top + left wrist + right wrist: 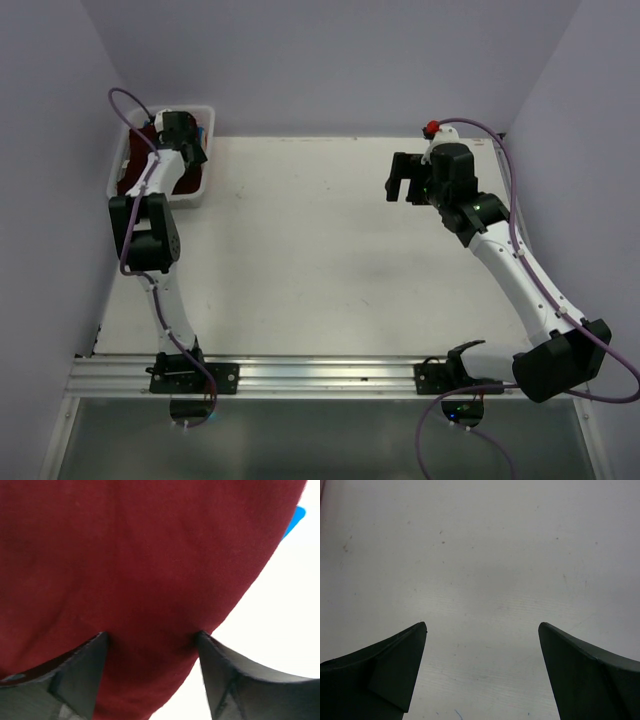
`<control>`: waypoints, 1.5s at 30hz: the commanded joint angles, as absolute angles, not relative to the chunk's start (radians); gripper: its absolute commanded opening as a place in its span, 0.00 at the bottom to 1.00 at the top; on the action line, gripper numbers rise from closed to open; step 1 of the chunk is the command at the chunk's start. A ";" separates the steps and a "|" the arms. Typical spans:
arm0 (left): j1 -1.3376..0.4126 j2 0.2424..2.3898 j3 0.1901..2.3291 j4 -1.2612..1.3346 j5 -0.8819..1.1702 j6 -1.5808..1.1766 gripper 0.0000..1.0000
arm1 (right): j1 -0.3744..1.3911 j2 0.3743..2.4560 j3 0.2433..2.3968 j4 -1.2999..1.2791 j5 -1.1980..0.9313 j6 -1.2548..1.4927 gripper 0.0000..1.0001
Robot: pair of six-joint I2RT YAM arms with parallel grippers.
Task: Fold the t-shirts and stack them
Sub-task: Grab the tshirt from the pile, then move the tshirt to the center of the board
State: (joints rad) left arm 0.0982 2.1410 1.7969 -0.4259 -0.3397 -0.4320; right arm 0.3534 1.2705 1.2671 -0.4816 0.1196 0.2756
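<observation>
A dark red t-shirt (186, 183) lies bunched in a white bin (190, 109) at the table's far left corner. It fills most of the left wrist view (125, 555). My left gripper (190, 136) reaches down into the bin. Its jaws stand apart, with the fingertips (100, 640) pressed against the red cloth and the cloth between them (152, 636). My right gripper (403, 178) hovers open and empty over the bare white table (320, 250) at the far right. In the right wrist view only tabletop shows between the jaws (482, 625).
A bit of blue (296, 519) shows beside the red shirt in the bin. The bin's white inside (280, 630) lies right of the cloth. Lilac walls close the table on three sides. A red knob (432, 127) sits on the right arm.
</observation>
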 commanded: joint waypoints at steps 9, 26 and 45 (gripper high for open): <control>0.112 2.169 1.815 -0.377 -0.291 -0.402 0.07 | 0.356 1.279 1.259 -0.449 0.124 0.268 0.99; 0.069 1.769 1.735 -0.477 -0.307 -0.446 0.00 | 0.356 1.330 1.270 -0.433 0.095 0.284 0.99; -0.058 1.576 1.576 -0.327 0.427 -0.526 0.00 | 0.356 1.322 1.249 -0.405 0.207 0.324 0.99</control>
State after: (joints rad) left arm -0.0113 1.6772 1.6169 -0.4488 0.1493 -0.4610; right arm 0.3534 1.3361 1.2507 -0.4435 0.1562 0.3016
